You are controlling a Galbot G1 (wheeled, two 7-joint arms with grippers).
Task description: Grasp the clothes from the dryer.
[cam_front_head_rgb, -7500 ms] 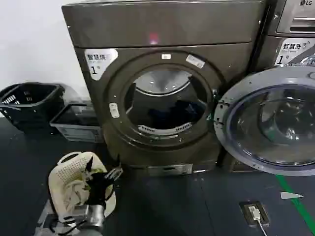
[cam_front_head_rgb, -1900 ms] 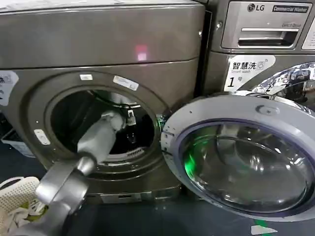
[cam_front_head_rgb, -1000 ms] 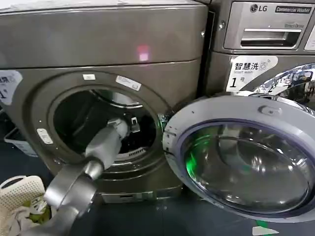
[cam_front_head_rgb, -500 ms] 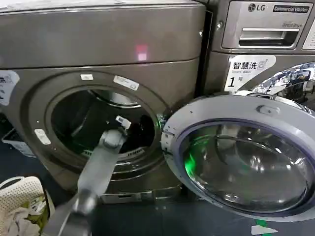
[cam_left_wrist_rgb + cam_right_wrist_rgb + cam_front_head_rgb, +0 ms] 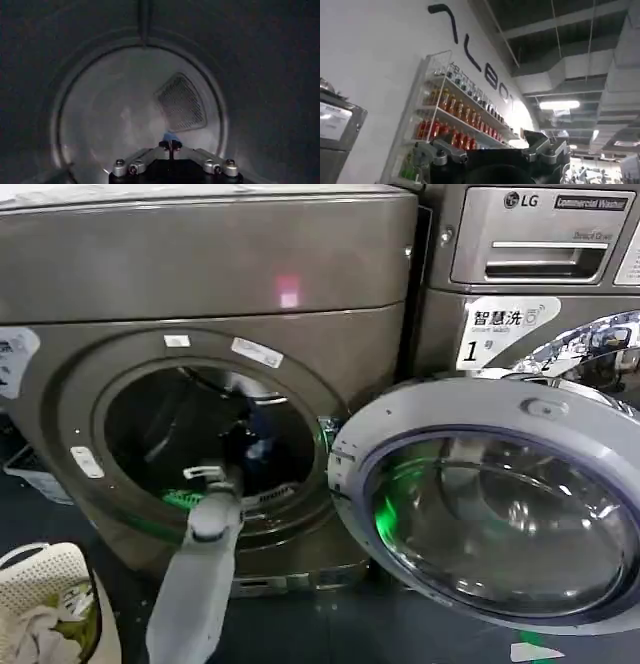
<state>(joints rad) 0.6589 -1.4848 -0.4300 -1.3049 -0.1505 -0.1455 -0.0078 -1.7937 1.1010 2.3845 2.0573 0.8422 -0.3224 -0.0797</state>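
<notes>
The bronze-grey dryer [image 5: 200, 264] fills the left of the head view, and its glass door [image 5: 500, 504] is swung open to the right. My left arm comes up from below to the lower part of the drum mouth. The left gripper [image 5: 243, 452] is inside the opening, with dark blue clothes [image 5: 261, 444] bunched at its tip. In the left wrist view the left gripper [image 5: 170, 145] is shut, with a bit of blue clothes [image 5: 169, 136] pinched at the tips, facing the drum's back wall [image 5: 120, 115]. My right gripper [image 5: 485, 145] stands open, pointing up at the room away from the dryer.
A silver LG machine [image 5: 530, 244] stands to the right, behind the open door. A cream basket [image 5: 45, 579] with white and yellow-green garments sits on the dark floor at lower left. A mesh vent [image 5: 181, 102] is set in the drum's back wall.
My left arm has drawn back from deeper in the drum towards the lower rim of the mouth. Blue fabric now shows at the gripper.
</notes>
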